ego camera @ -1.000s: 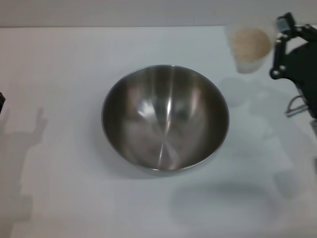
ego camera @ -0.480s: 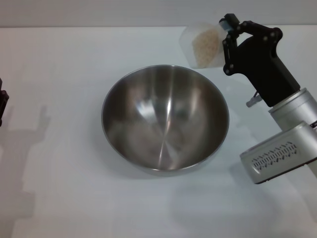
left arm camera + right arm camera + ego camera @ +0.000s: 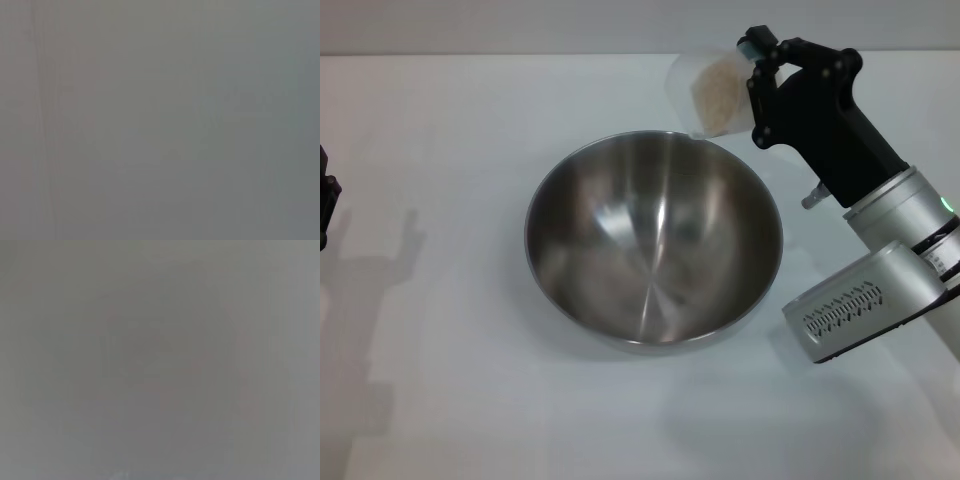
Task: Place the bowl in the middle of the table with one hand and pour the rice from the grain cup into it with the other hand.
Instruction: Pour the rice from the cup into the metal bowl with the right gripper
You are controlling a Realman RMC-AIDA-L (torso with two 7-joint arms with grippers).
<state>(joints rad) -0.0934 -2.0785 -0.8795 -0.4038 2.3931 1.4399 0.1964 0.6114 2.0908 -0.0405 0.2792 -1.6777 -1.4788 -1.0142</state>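
Note:
The steel bowl (image 3: 653, 240) stands upright in the middle of the white table (image 3: 450, 400), with nothing inside it. My right gripper (image 3: 752, 85) is shut on the clear grain cup (image 3: 712, 92) and holds it tilted above the bowl's far right rim. The rice (image 3: 720, 95) is heaped inside the cup. A small dark part of my left arm (image 3: 326, 205) shows at the left edge of the head view, far from the bowl; its fingers are out of view. Both wrist views show only flat grey.
My right arm's silver forearm (image 3: 880, 290) reaches over the table on the bowl's right side. Arm shadows lie on the table at the left and front.
My right gripper has carried the cup leftward from the table's far right to above the bowl's far rim and tilted it. The bowl has not moved.

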